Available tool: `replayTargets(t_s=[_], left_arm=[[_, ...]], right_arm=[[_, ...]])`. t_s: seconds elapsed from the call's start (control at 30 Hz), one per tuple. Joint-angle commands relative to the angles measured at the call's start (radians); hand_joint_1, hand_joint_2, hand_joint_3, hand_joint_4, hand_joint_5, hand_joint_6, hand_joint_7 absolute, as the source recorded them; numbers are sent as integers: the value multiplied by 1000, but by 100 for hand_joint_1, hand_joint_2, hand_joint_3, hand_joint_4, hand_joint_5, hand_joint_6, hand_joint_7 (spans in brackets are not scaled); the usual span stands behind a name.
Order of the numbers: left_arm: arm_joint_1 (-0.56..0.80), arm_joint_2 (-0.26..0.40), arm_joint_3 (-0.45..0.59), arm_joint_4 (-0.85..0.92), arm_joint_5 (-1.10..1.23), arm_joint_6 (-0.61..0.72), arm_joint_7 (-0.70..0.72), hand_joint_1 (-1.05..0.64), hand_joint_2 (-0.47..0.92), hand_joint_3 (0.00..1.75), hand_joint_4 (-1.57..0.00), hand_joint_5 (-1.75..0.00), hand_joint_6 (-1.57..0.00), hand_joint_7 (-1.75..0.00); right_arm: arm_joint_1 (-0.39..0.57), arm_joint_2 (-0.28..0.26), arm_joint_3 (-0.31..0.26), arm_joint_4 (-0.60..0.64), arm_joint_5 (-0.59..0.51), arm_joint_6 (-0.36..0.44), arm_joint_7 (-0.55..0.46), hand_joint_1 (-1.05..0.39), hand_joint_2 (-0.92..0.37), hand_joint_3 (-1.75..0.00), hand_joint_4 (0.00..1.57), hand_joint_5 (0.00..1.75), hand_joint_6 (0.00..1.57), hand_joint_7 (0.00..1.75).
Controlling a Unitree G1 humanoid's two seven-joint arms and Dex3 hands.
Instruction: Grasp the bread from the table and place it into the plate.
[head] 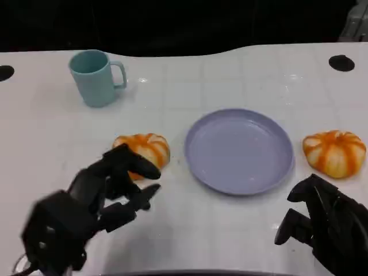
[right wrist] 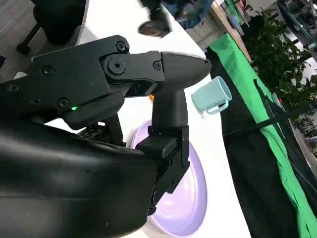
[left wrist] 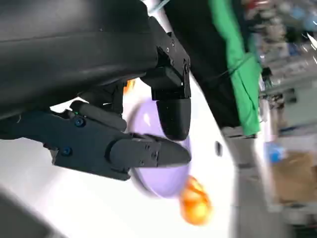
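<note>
Two pumpkin-shaped orange and white breads lie on the white table. One bread is left of the lilac plate, the other bread right of it. My left hand reaches at the left bread from the near side, its fingers apart, the upper fingers overlapping the bread's front edge; it holds nothing. My right hand hovers at the lower right, near the right bread, with nothing in it. The left wrist view shows the plate and the far bread beyond my fingers.
A light blue mug stands at the back left; it also appears in the right wrist view as the mug beyond the plate. Black holes mark the table's far corners. A green cloth hangs past the table.
</note>
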Motion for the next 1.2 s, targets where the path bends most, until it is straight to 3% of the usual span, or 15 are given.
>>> replayTargets(t_s=[0.03,0.07,0.1,0.17,0.27,0.4,0.6,0.83,1.2], left_arm=[[-60,150,-70,2,357,-125,97,-55,92,12,-40,-110,-53,-52],[-77,165,-73,11,406,-125,114,-55,92,11,-40,-109,-54,-50],[-91,176,-75,19,446,-126,128,-55,92,6,-35,-83,-51,-32],[-120,211,-79,22,538,-118,140,-56,91,1,-28,-56,-49,-11],[-141,243,-81,5,624,-102,133,-59,89,0,-15,-44,-41,-2],[-178,271,-98,-14,722,-63,86,-61,86,0,-2,-39,-28,-1],[-253,277,-153,50,814,-9,30,-58,82,0,0,-28,-24,-1],[-380,242,-232,285,788,-22,23,-37,75,0,0,-25,-22,0],[-572,153,-314,674,737,-39,73,-27,74,0,0,-19,-19,0]], right_arm=[[-19,-6,-17,13,3,-10,0,-52,-91,-32,64,175,48,166],[-20,-6,-17,16,3,-15,4,-52,-92,-32,64,175,48,166],[-20,-6,-17,19,3,-18,8,-52,-91,-31,65,175,48,165],[-21,-5,-17,23,3,-21,10,-52,-91,-31,65,175,49,165],[-19,-6,-13,22,-4,-23,6,-52,-92,-31,65,175,49,165],[-17,-2,-11,19,-5,-23,3,-52,-92,-32,64,175,47,165],[-15,-1,-8,16,-7,-26,1,-52,-92,-31,64,175,49,165],[-4,-6,-10,5,1,-21,6,-51,-92,-30,64,175,50,163],[11,-7,-12,-8,7,-16,5,-51,-92,-32,63,175,49,162]])
